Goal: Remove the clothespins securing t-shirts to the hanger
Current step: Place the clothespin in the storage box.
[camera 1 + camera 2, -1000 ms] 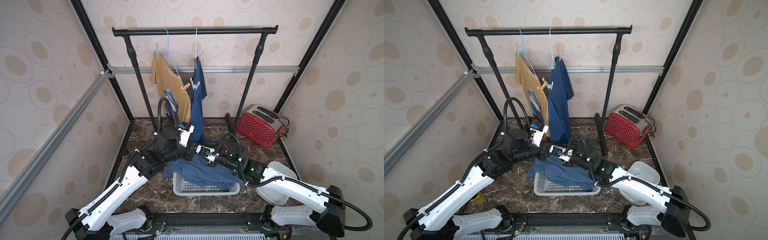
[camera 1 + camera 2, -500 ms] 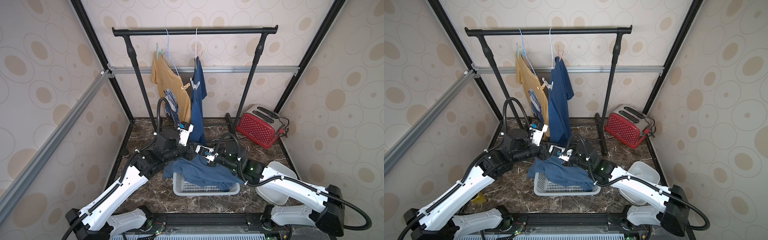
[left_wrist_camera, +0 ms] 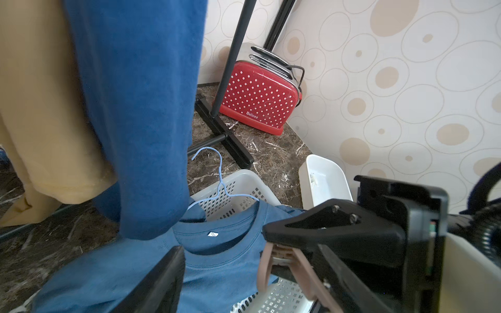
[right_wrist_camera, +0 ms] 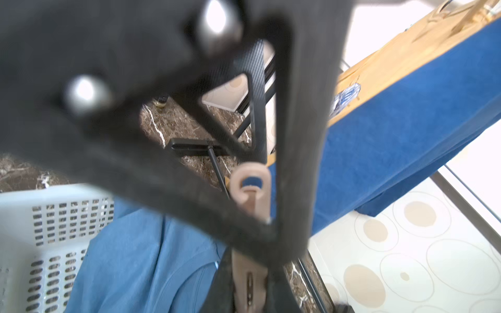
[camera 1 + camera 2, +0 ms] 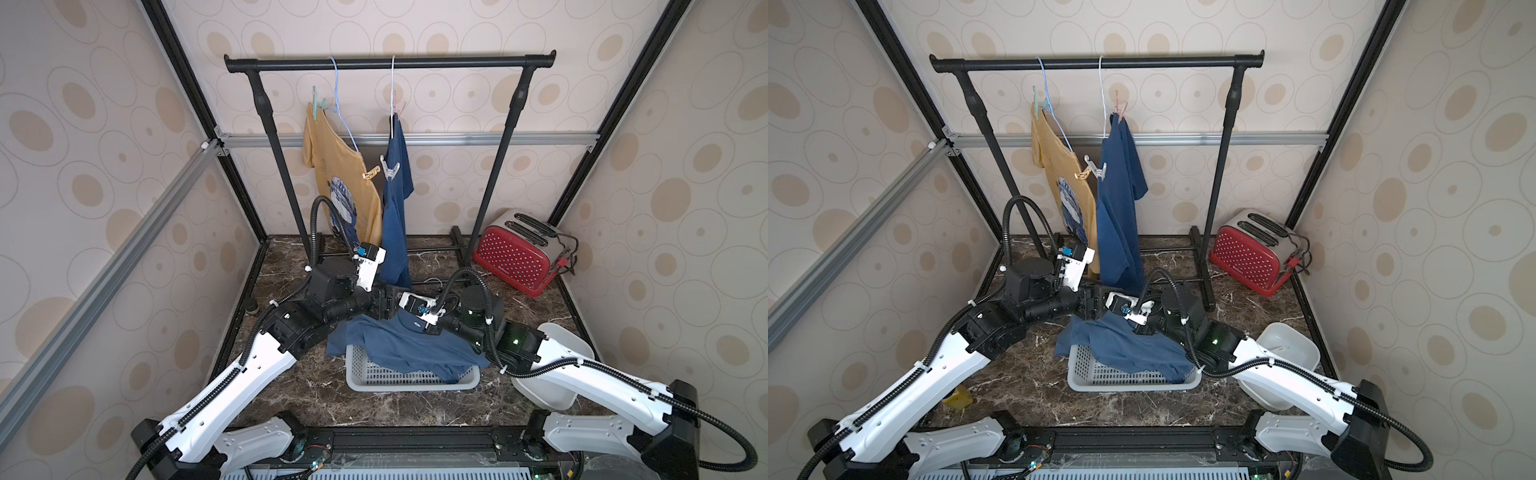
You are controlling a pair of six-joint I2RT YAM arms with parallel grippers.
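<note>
A rack (image 5: 390,64) stands at the back. On it hang a yellow shirt (image 5: 332,166), clipped by a teal pin (image 5: 316,109) and a yellow pin (image 5: 371,173), and a navy shirt (image 5: 395,232), clipped by a white pin (image 5: 390,169) and a pink pin (image 5: 1120,109). The navy hem hangs just behind the grippers. A toaster (image 5: 515,257) sits back right and a tub (image 5: 557,390) beside the basket (image 5: 411,380), where a blue shirt (image 5: 399,345) lies draped on its hanger (image 3: 217,187). Both arms reach forward and meet over the basket's far rim. The right gripper (image 4: 250,271) is clamped on a tan pin (image 3: 267,267); the left gripper (image 5: 388,302) has its jaws wide apart, close by.
</note>
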